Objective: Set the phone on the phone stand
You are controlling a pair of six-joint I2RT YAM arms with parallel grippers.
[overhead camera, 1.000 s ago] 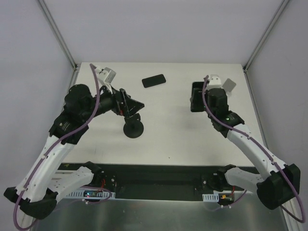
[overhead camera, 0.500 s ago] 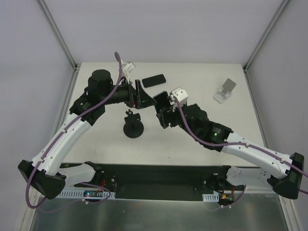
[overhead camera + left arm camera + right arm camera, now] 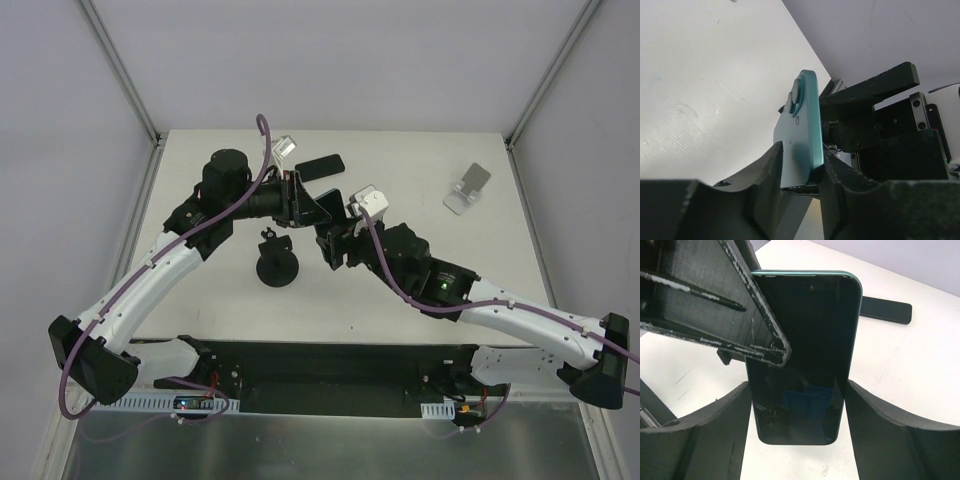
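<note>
Left tool point(image 3: 801, 162) pinching teal-backed phone point(image 3: 805, 115) by both faces, edge-on — black hardware point(image 3: 890, 135) just behind, white table point(image 3: 700, 75) beyond.

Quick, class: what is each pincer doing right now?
Left pincer: closed on the teal-edged phone.
Right pincer: closed on the same phone.

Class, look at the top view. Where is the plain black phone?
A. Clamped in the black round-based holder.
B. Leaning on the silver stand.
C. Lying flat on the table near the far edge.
C: the phone lies flat on the table, well apart from the phone stand at the right.
</note>
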